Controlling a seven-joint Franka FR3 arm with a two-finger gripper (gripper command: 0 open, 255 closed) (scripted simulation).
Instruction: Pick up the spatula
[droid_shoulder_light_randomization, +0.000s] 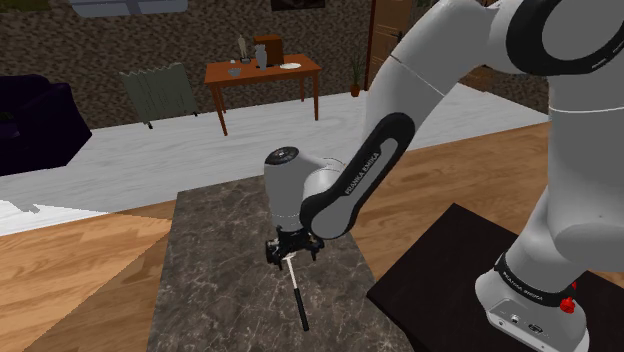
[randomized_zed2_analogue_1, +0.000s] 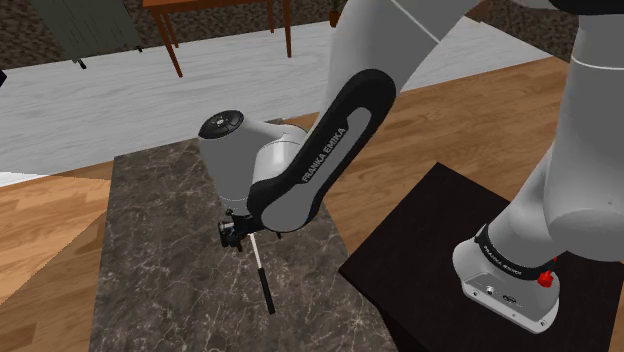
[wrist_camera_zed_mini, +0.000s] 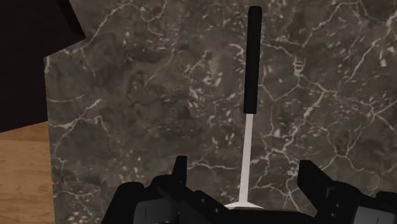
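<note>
The spatula (droid_shoulder_light_randomization: 298, 295) lies flat on the dark marbled table (droid_shoulder_light_randomization: 220, 260), low and just left of centre in the shoulder view. Its black handle points toward the bottom edge of the frame and its thin white shaft runs up under the gripper (droid_shoulder_light_randomization: 292, 252). In the second exterior view the spatula (randomized_zed2_analogue_1: 263, 275) lies the same way, low and left of centre, slanting down and right from the gripper (randomized_zed2_analogue_1: 245, 243).

By the look of it, the pick-up is at the approach stage. The gripper is low over the blade end, but nothing is gripped and nothing is lifted. In the wrist view the spatula (wrist_camera_zed_mini: 250, 105) runs away from the gripper (wrist_camera_zed_mini: 245, 168). The white shaft passes through the gap between the two black fingers (wrist_camera_zed_mini: 180, 175), and the pale blade sits right at the hand's base. The jaws stand wide, with clear marble showing between each finger and the shaft, so there is no contact on either side. The black handle lies well beyond the fingertips.

What is left, as I judge it, is to settle the last bit down, close on the shaft and raise it. The shaft is thin and sits a little nearer one finger than the other, so it may slide sideways as the jaws close.

The arm (droid_shoulder_light_randomization: 370, 165) reaches in from the right of the shoulder view, and the black stand (droid_shoulder_light_randomization: 450, 260) sits at lower right, beside the table's edge.
</note>
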